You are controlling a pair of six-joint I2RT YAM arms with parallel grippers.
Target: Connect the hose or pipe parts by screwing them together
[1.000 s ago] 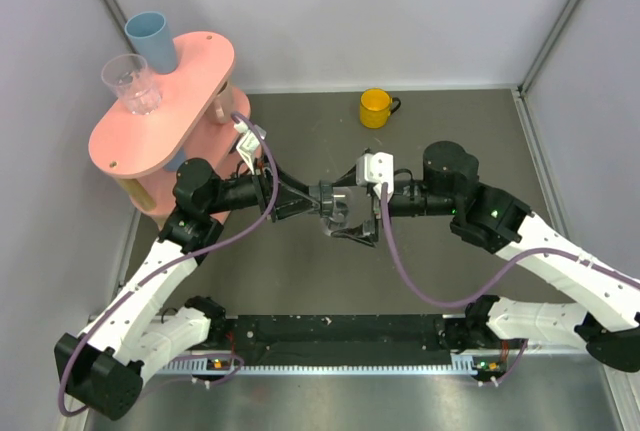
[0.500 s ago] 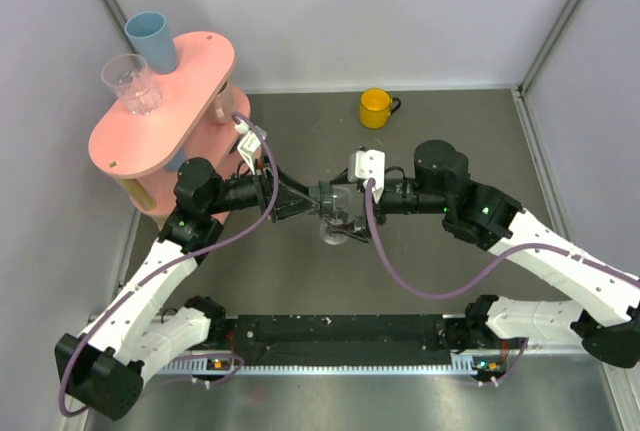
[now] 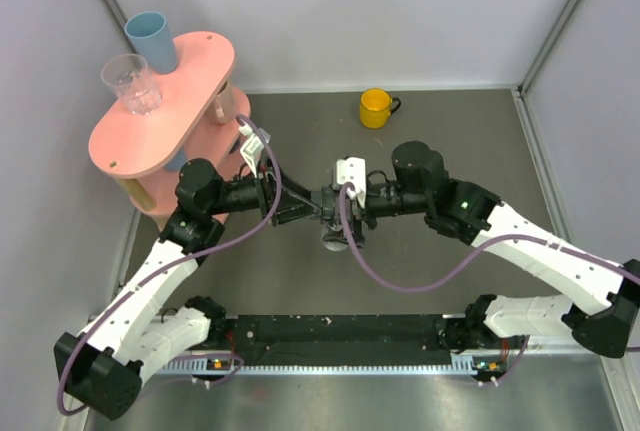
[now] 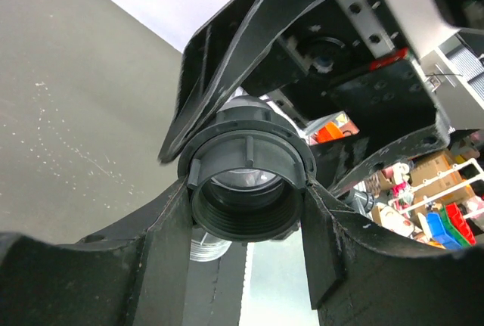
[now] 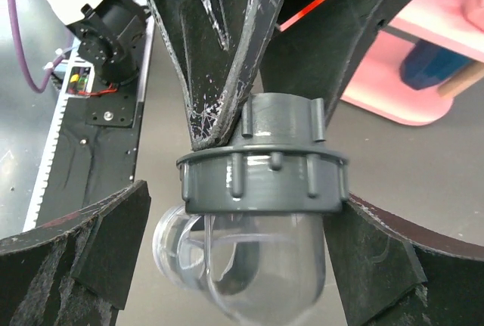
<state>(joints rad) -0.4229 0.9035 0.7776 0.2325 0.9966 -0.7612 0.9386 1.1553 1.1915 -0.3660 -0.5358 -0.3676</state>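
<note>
Grey plastic pipe fitting (image 5: 257,182) sits between two black robot grippers that meet tip to tip over the middle of a dark table (image 3: 460,131). The fitting has a ribbed grey collar (image 4: 249,171) (its inner screw thread shows in the left wrist view) and a clear domed body (image 5: 242,265) hanging below the collar. The left gripper (image 4: 246,190) is clamped on the collar, one finger pressed against each side. The right gripper (image 5: 243,197) straddles the fitting with its jaws spread wide and not gripping: one finger (image 5: 370,258) lies against the collar's rim, while the other finger (image 5: 91,250) stands apart from it, with a gap showing. From above, both arms reach inward from their bases at the near edge. A yellow mug (image 3: 376,107) stands near the back of the table, well apart from the grippers. At the back left is a pink shelf stand (image 3: 190,81), with a blue cup (image 3: 150,39) and a clear glass (image 3: 130,83) standing on its top.
</note>
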